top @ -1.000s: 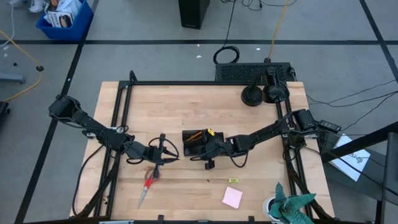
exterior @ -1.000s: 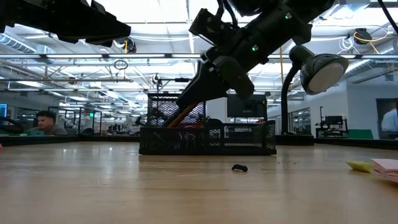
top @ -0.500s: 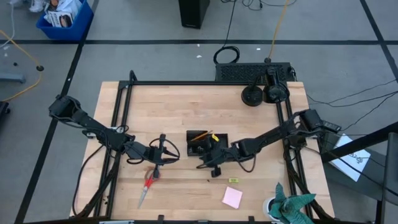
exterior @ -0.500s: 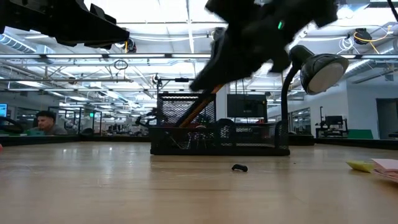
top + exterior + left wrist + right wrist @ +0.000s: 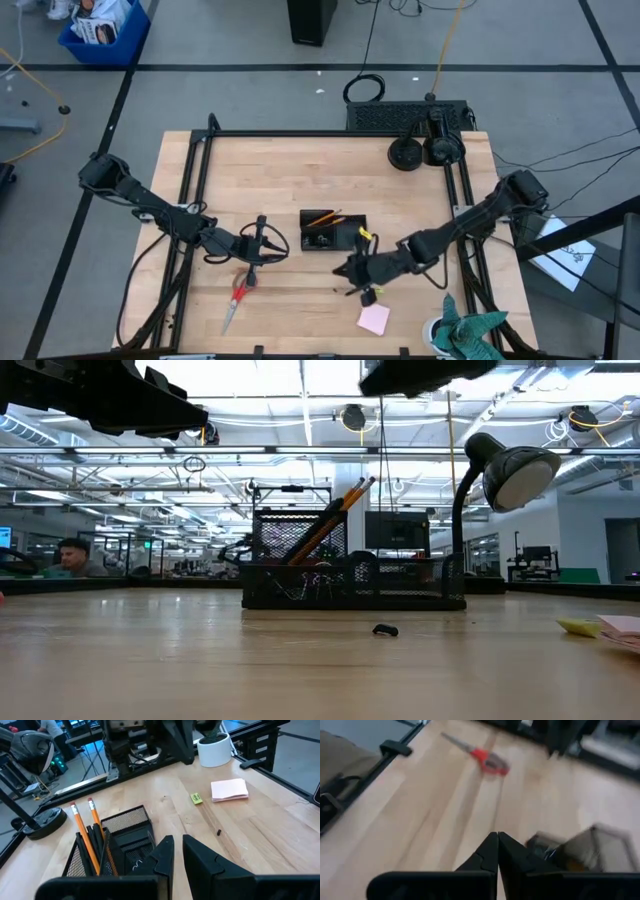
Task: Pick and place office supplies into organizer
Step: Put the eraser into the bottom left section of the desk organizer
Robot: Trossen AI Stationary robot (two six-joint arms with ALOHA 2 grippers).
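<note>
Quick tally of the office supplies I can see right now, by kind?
Orange pencils, in the organizer: 2
Red-handled scissors: 1
Pink sticky-note pad: 1
Small yellow pad: 1
Binder clip on the table: 1
Total: 6

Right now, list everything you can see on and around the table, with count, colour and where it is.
organizer: one, black mesh, table centre.
pencils: two, orange, leaning in the organizer.
scissors: one pair, red handles, left front of table.
sticky-note pad: one, pink, right front.
small pad: one, yellow, beside the pink pad.
binder clip: one, black, on the wood before the organizer.
desk lamp: one, black, back right.
potted plant: one, teal, front right corner.
left gripper: left of the organizer, narrow gap between fingers.
right gripper: shut, empty, in front of the organizer.
</note>
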